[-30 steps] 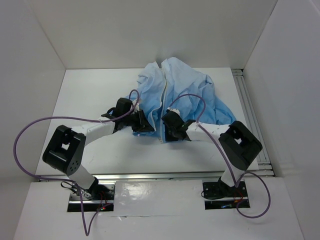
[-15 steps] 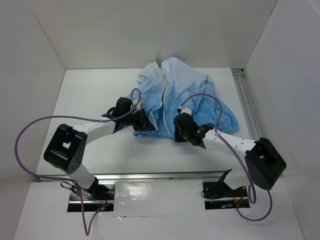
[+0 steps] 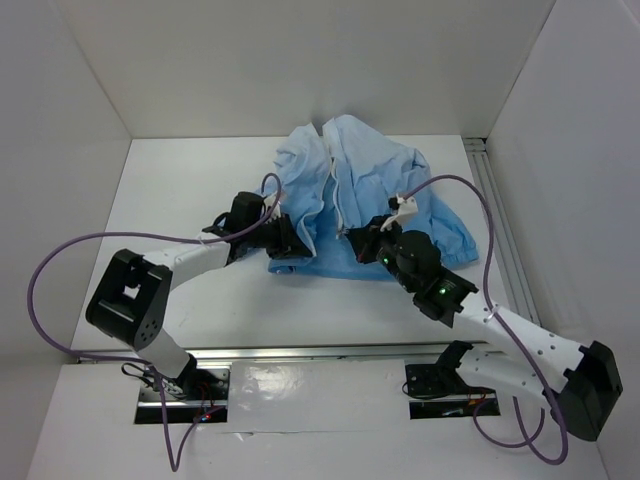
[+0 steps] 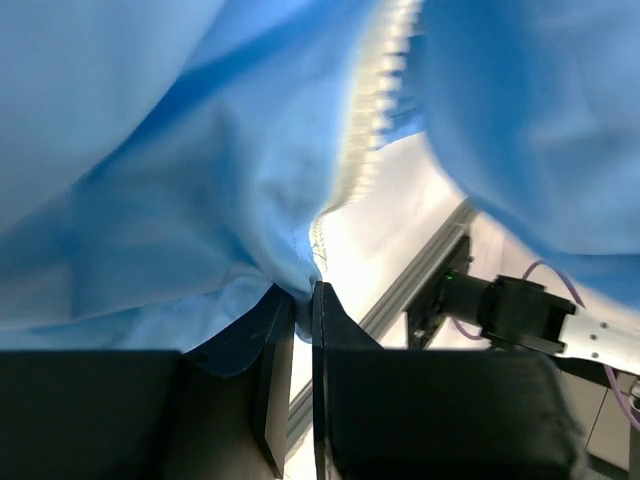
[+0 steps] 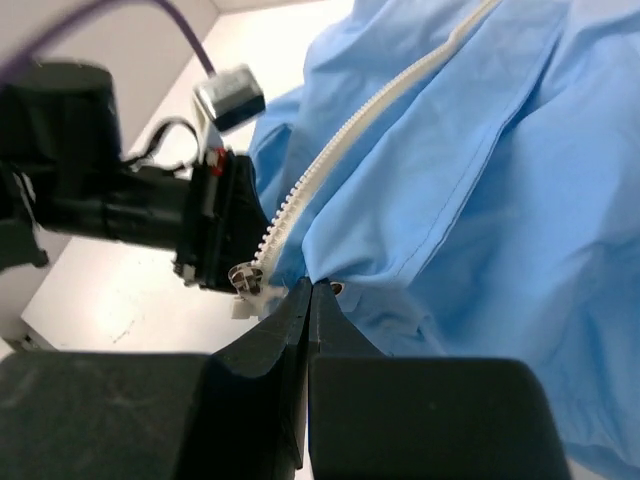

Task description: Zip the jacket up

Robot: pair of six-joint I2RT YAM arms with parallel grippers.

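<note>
The light-blue jacket (image 3: 375,170) lies rumpled at the middle of the white table, with its pale zipper strip (image 3: 334,185) running down the front. My left gripper (image 3: 292,240) is shut on the bottom corner of the left front panel (image 4: 150,160), and fabric is pinched between the jaws (image 4: 303,292). My right gripper (image 3: 350,233) is shut on the lower edge of the right front panel (image 5: 480,180), right beside the metal zipper slider (image 5: 243,277) at the foot of the toothed strip (image 5: 380,110). The two grippers face each other across the opening, a short gap apart.
An aluminium rail (image 3: 500,230) runs along the table's right side, and white walls close in the back and both sides. Purple cables (image 3: 60,265) loop off both arms. The right arm's elbow (image 3: 590,390) hangs low at the near right.
The right arm has swung its elbow out to the near right and raised its gripper well up, pulling the right panel's lower edge with it. The left arm has stayed put.
</note>
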